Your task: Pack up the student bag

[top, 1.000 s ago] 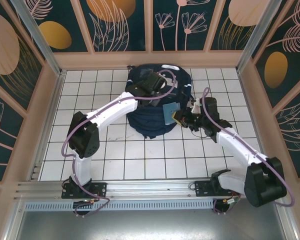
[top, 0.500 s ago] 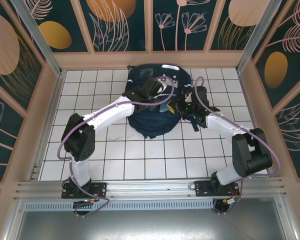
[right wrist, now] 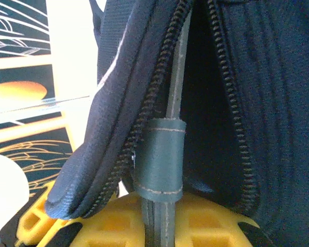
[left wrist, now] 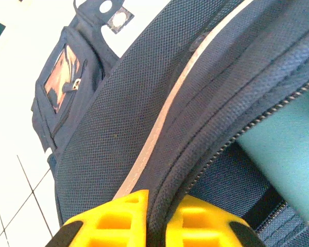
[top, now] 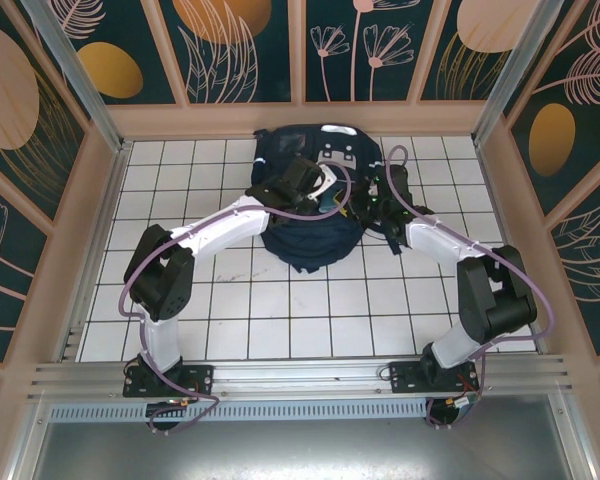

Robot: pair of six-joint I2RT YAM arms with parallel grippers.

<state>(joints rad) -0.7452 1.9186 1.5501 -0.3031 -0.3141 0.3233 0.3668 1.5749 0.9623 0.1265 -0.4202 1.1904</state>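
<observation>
right hand [right wrist: 158, 221] carried booklet [right wrist: 160, 159] into student bag [top: 302, 250] | left hand [left wrist: 155, 224] apparently pinches rim [left wrist: 162, 198]

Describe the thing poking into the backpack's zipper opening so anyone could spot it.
Find the big navy backpack at the far middle of the tiled table. In its open zipper gap sits a flat notebook, the only teal thing amid navy fabric.

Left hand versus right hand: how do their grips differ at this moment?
The left hand is shut on the fabric rim of the student bag, beside its zipper; the right hand is shut on a thin teal book, edge-on. The left hand clamps a seam; the right hand's book stands between the open zipper rows. Both have yellow fingers.
</observation>
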